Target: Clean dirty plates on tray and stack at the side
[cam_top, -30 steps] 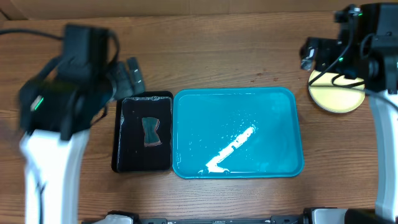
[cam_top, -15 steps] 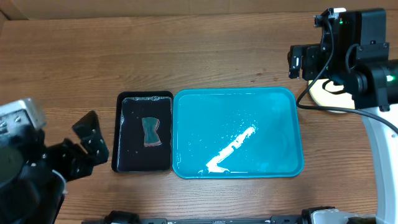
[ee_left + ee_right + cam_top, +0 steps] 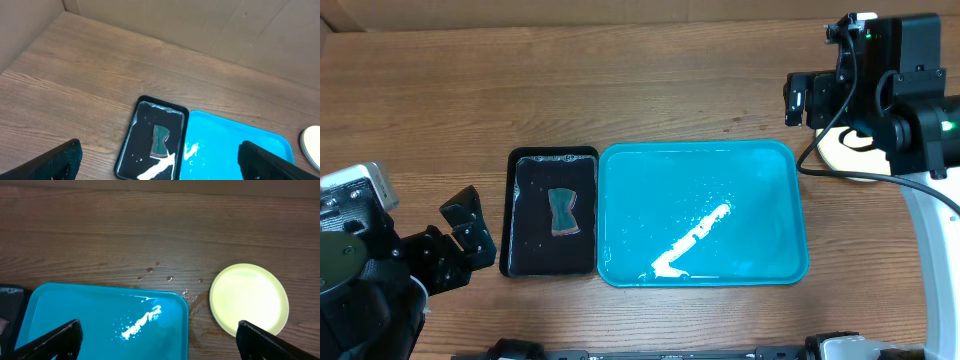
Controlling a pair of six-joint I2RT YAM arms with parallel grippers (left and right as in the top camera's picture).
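The turquoise tray point(image 3: 750, 190) lies mid-table, wet, holding only a little water that reflects a white glare. In the right wrist view the tray point(image 3: 75, 315) sits lower left, and a pale yellow plate point(image 3: 248, 299) lies on the wood to its right. From overhead the plate point(image 3: 832, 152) is mostly hidden under the right arm. My right gripper point(image 3: 798, 100) hangs open above the tray's far right corner, with nothing between its fingers point(image 3: 60, 339). My left gripper point(image 3: 470, 232) stands open and empty at the front left, beside the black tray.
A small black tray point(image 3: 530, 215) touches the turquoise tray's left side and holds a green sponge point(image 3: 563, 212) in a little water. Water drops dot the wood between tray and plate. A cardboard wall runs along the table's far edge.
The left arm swung from above the black tray's far left down to the front left corner. The right arm shifted left over the plate, then held still. Both grippers stayed open.
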